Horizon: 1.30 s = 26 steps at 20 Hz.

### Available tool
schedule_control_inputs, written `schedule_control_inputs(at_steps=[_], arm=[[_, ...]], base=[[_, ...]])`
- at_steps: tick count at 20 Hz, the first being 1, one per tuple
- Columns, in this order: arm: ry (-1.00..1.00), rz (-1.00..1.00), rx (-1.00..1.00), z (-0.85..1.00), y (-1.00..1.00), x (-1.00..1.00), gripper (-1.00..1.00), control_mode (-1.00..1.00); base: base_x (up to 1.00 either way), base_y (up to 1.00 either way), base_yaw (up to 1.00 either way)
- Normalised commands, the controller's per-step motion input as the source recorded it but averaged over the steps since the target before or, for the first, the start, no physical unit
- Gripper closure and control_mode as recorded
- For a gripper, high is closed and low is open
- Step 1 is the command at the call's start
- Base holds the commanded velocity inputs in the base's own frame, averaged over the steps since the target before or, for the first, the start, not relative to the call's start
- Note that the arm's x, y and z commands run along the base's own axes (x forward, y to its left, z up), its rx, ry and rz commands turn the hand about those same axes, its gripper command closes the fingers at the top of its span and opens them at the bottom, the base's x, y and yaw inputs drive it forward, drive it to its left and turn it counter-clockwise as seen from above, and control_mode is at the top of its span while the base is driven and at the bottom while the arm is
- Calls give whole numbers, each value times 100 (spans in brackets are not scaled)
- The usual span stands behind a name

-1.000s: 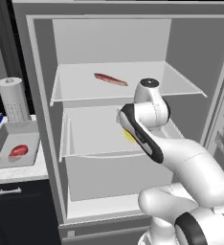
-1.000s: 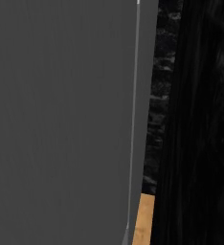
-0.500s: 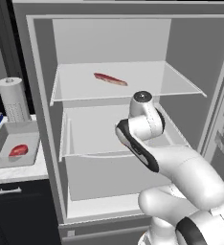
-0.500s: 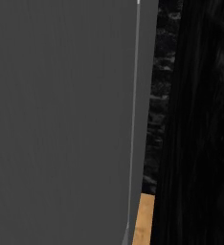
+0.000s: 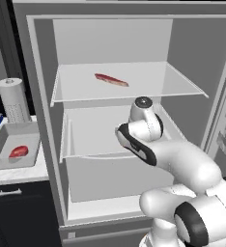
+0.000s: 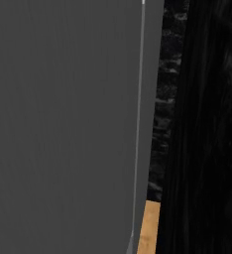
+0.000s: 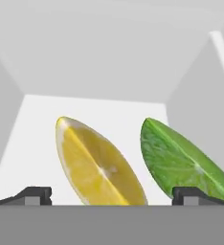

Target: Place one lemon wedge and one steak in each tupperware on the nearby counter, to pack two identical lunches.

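Two wedges lie ahead; my gripper [image 7: 112,198] is spread wide around the lemon wedge [image 7: 98,163]. It looks light, slippery; I'd pinch its flat sides.

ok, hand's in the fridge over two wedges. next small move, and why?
Probably ease forward and down to close on the lemon wedge. It sits between the open fingers, while the lime wedge lies at the right fingertip, so keeping centred on the yellow one should avoid catching the lime. The tupperware so far holds a steak and no lemon.
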Motion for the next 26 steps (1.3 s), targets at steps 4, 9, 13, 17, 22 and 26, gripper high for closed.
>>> schedule_control_inputs(at_steps=[4,9,13,17,22,26], arm=[[5,0,0,-38,6,37,-100,-100],[9,0,-1,-92,14,-10,100,-100],[2,0,-1,-44,0,-11,100,-100],[0,0,-5,-22,25,-42,100,-100],[-16,0,-4,14,61,-100,100,-100],[-14,0,0,96,33,-100,100,-100]], base=[[0,0,0],[0,0,0],[0,0,0],[0,0,0],[0,0,0],[0,0,0]])
